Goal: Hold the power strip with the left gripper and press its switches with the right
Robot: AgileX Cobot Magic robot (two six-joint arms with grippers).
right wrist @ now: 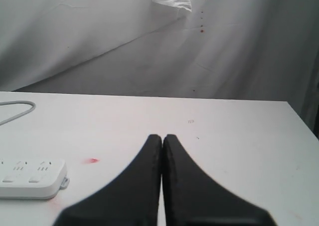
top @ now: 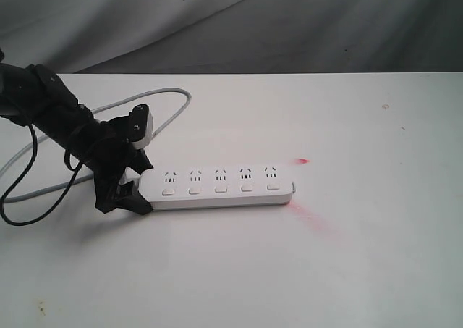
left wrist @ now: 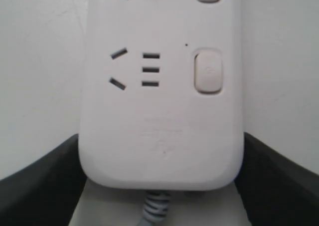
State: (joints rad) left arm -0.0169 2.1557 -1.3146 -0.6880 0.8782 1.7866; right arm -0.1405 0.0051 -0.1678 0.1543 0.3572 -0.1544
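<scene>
Gripped only at its left end by the left claw (top: 139, 182), the power strip (top: 221, 187), central on the table (top: 325, 270), could be swung by an off-centre press from the closed right claw (right wrist: 162, 136).

A white table (top: 347, 270) bears a small red spot (top: 302, 161) and a fainter red smear (top: 307, 216) near its middle, with wrinkled grey cloth (top: 289, 24) hanging behind it.

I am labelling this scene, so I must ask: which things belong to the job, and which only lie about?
Job: power strip; its switches; left gripper, clasping one end of the strip; right gripper, shut.
Lying about: red marks on the table; grey backdrop cloth.
</scene>
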